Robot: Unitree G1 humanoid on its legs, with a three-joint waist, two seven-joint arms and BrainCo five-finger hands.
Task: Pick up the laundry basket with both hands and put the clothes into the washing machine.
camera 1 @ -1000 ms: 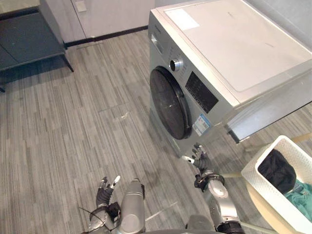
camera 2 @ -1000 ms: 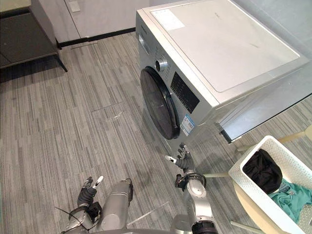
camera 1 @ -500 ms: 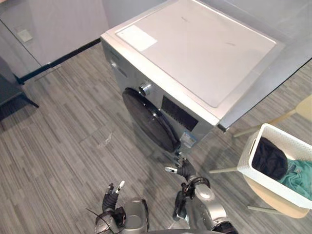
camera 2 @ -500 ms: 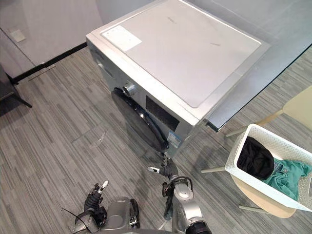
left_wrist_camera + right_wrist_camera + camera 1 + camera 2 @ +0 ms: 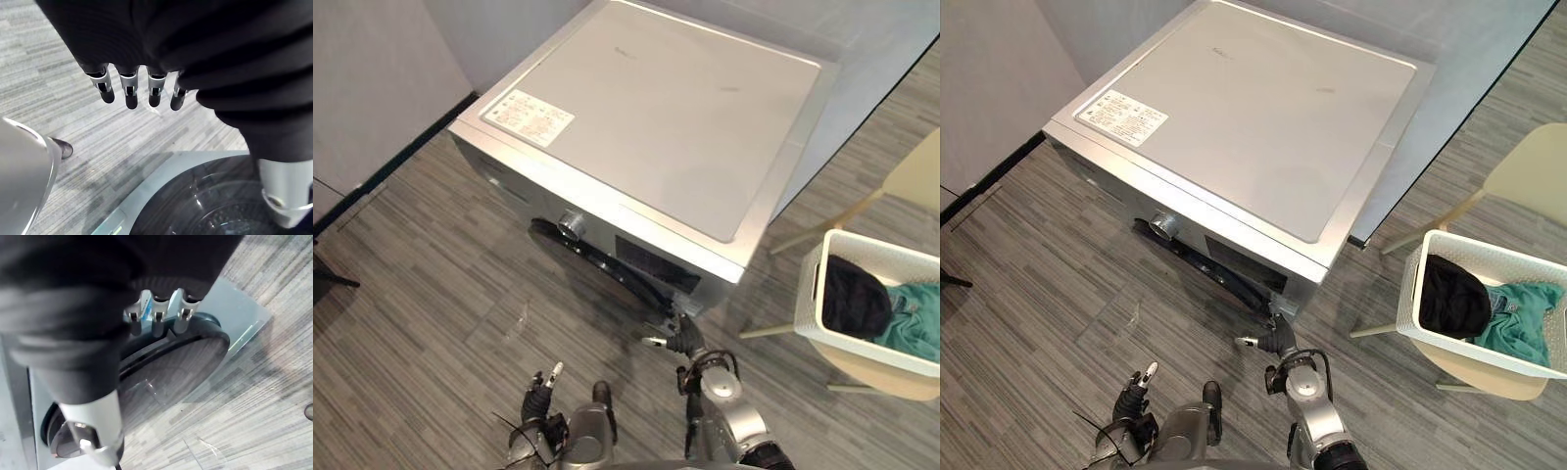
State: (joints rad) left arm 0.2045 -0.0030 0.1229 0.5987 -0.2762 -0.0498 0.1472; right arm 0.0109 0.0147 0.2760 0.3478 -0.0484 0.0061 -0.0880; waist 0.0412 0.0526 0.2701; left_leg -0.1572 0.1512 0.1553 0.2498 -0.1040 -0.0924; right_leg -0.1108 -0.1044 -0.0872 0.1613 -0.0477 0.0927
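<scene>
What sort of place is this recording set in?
Probably a home-style laundry area, perhaps a test room: a front-loading washing machine stands against the wall, a white laundry basket with clothes sits on a chair, and the floor is grey plank.

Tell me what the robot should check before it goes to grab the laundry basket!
1. Hands free: ok. The left hand and right hand are open and hold nothing.
2. Hands at the basket: not ok. It sits on the chair to the robot's right, apart from both hands.
3. Clothes inside: ok. A black garment and a teal garment lie in it.
4. Is the washing machine open: not ok. Its door looks shut.
5. Places to grip: cannot tell.
</scene>
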